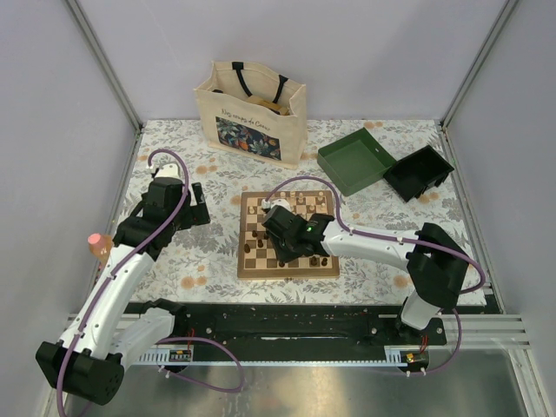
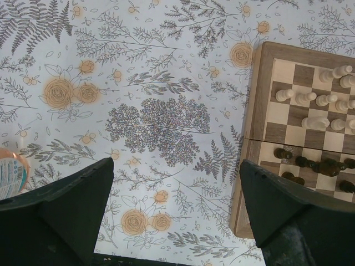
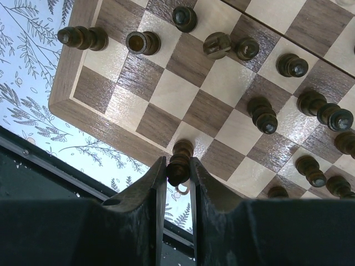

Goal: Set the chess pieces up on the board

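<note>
Right gripper (image 3: pixel 177 168): fingers pressed nearly together, pinching one dark chess piece (image 3: pixel 181 154) by its sides. The piece is over the outermost row of squares, about midway along one side of the board (image 3: pixel 72 102). Cannot tell whether its base touches the wood.

Left gripper (image 2: pixel 175 163): fingers spread wide, nothing between them. It hangs over the floral tablecloth (image 2: pixel 155 122), beside the board's left edge and apart from it.

The board lies flat on the tablecloth at mid-table. The right arm reaches across it from the right.

Other dark pieces (image 3: pixel 263 115): loosely scattered over the squares near the held one, in no tidy rank. Some are upright, including one by the corner.

Pale pieces (image 2: pixel 314 123): grouped on the other half of the board, past the centre seam. They stand upright.

Surroundings:
- A cream tote bag (image 1: pixel 252 109) stands behind the board at the back of the table.
- An open green box (image 1: pixel 356 159) lies at back right.
- A clear bottle (image 2: pixel 10 176) shows at the left edge of the left wrist view.
</note>
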